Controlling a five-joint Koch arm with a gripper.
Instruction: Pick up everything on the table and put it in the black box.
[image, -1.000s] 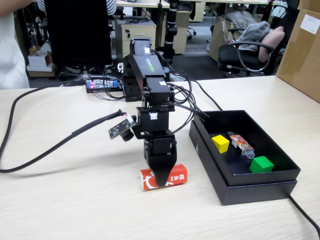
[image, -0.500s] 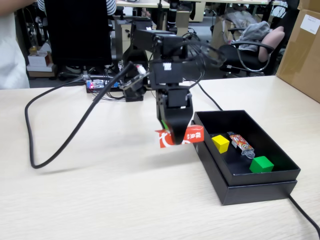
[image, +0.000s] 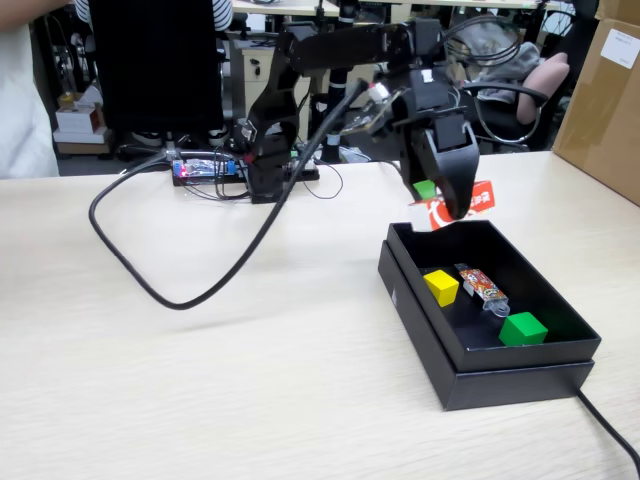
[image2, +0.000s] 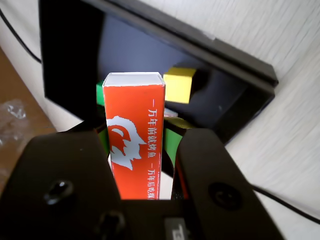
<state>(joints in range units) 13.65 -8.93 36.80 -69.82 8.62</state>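
Observation:
My gripper (image: 453, 208) is shut on an orange-red carton (image: 476, 200) with white print and holds it just above the back edge of the black box (image: 420, 300). In the wrist view the carton (image2: 134, 125) stands upright between the two black jaws of the gripper (image2: 137, 147), with the box's inside (image2: 70, 60) below it. Inside the box lie a yellow cube (image: 440, 287), a small printed snack packet (image: 481, 285) and a green cube (image: 523, 328). The yellow cube (image2: 180, 84) also shows in the wrist view. A small green piece (image: 425, 188) shows beside the gripper.
A thick black cable (image: 200, 290) loops across the table left of the box. The arm's base and a circuit board (image: 210, 168) stand at the back. A cardboard carton (image: 605, 90) stands at the far right. Another cable (image: 610, 425) runs off behind the box's front corner.

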